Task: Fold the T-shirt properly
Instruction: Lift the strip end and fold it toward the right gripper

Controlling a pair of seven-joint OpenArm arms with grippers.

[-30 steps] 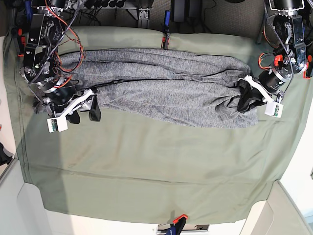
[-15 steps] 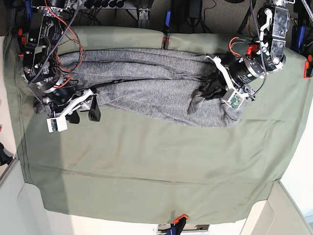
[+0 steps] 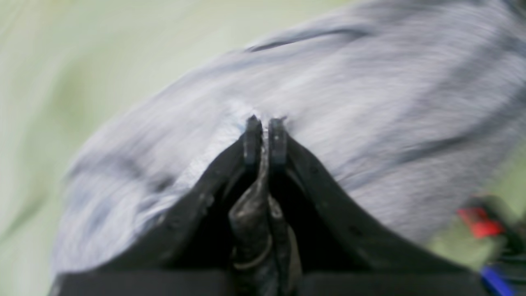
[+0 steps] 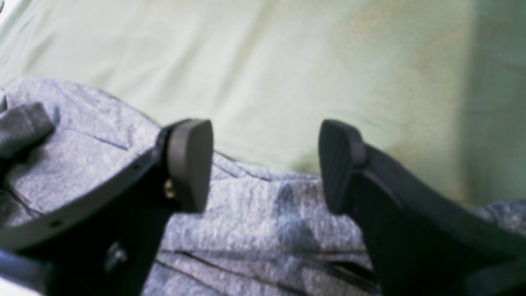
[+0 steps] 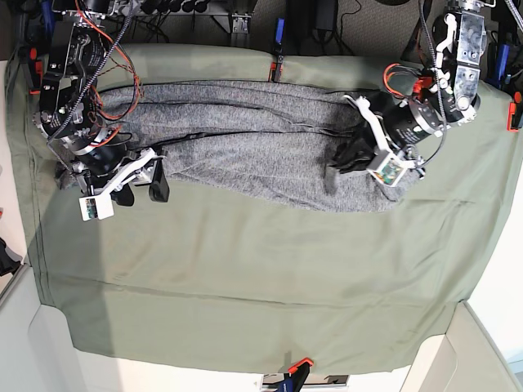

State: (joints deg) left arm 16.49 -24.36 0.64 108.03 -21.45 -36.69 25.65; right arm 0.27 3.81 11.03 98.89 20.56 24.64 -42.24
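The T-shirt [image 5: 261,147] lies bunched along the worktop's [image 5: 245,278] far edge, its right end pinched and lifted by the left tool [image 3: 265,125], the right tool [image 4: 265,164] gaping wide at its left end.

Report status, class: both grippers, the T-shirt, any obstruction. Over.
Left gripper shut on T-shirt, fabric pinched. Right gripper open, empty, above shirt edge. Shirt bunched lengthwise on green table cloth. No obstruction seen.
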